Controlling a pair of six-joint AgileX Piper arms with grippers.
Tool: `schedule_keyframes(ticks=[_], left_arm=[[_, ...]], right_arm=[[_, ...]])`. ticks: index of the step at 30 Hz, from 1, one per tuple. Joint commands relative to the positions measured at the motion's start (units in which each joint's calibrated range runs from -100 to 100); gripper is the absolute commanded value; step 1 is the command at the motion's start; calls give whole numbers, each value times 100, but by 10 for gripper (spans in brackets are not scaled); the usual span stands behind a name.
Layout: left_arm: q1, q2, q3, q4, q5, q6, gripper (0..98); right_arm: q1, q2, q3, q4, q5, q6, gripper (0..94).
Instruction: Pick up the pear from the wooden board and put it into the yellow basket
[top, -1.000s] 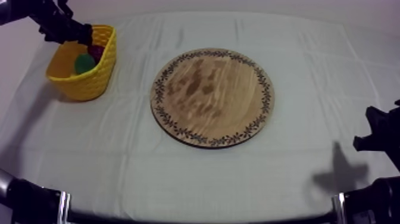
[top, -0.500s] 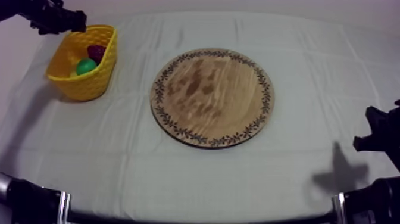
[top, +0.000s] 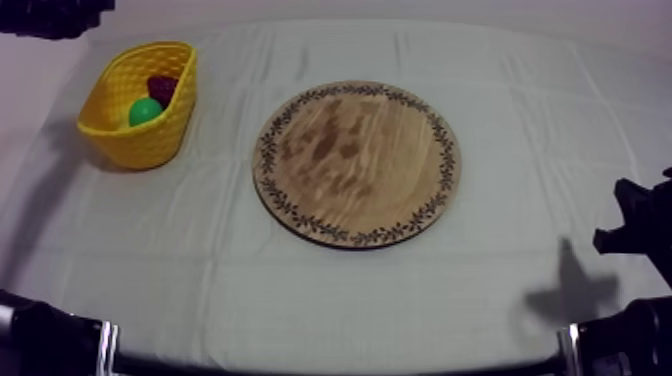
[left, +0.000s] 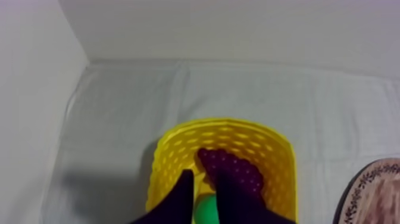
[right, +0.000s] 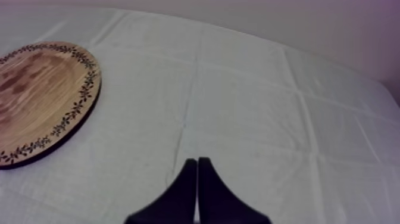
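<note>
And the pear (top: 145, 111) is found in the yellow basket (top: 150, 145), not on the wooden board (top: 355, 165). A smooth, rounded green shape is settled in the hollow, with a bunch of grapes (top: 162, 88) lodged just beside it. The board is bare, its mottled grain ringed by a dark leafy pattern round the rim. The placing is judged done, and only a retreat of the arm would seem to be called for.

The left gripper (left: 204, 186) is held up above the basket, its 2 black fingers parted by a narrow gap with nothing gripped between them. The green of the pear is glimpsed through that gap, down inside. The height over the rim is read as clearance, so that the latticed wall is not snagged. The basket is seen as a moulded oval with a woven, diamond-dimpled wall, flared at the lip and deep enough that round fruit is kept from rolling out. The grapes are shown knobbly and dark purple-red, matte beside the pear's slight sheen.

Over on the other side, the right gripper (right: 196, 162) is parked low over the grey-white cloth (right: 250, 107), well apart from the board. Its fingers are pressed together into 1 slim wedge with nothing held. The cloth is creased in a grid of fold lines, soft and flat.
</note>
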Motion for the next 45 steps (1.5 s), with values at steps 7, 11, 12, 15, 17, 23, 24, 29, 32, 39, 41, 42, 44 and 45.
schedule_keyframes(ticks=[7, 11, 12, 15, 17, 23, 24, 29, 32, 39, 41, 42, 44, 45], left_arm=[[-60, -1561, 826, 148, -215, 109, 16], [-245, -2485, 1393, 453, -281, -175, 13], [-296, -2755, 1625, 531, -336, -276, 13], [-403, -3661, 2559, 673, -597, -547, 12], [-437, -4319, 3221, 702, -738, -673, 11], [-434, -6054, 4685, 688, -714, -707, 7], [-432, -6253, 4857, 676, -693, -688, 6], [-428, -7053, 5585, 654, -645, -648, 2], [-427, -7410, 5925, 656, -638, -661, 1], [-368, -8153, 6661, 673, -635, -749, 0], [-361, -8321, 6835, 691, -635, -791, 0], [-359, -8396, 6900, 737, -635, -840, 0], [-357, -8531, 6990, 827, -616, -917, 0], [-356, -8597, 7016, 855, -590, -932, 0]], right_arm=[[-3, 1, 5, 0, -1, 1, 5], [-3, 1, 5, 0, -1, 1, 5], [-3, 1, 5, 0, -1, 1, 5], [-3, 1, 5, 0, -1, 1, 5], [-3, 1, 5, 0, -1, 1, 5], [-3, 1, 5, 0, -1, 1, 5], [-3, 1, 5, 0, -1, 1, 5], [-3, 1, 5, 0, -1, 1, 5], [-3, 1, 5, 0, -1, 1, 5], [-3, 1, 5, 0, -1, 1, 5], [-3, 1, 5, 0, -1, 1, 5], [-3, 1, 5, 0, -1, 1, 5], [-3, 1, 5, 0, -1, 1, 5], [-3, 1, 5, 0, -1, 1, 5]])
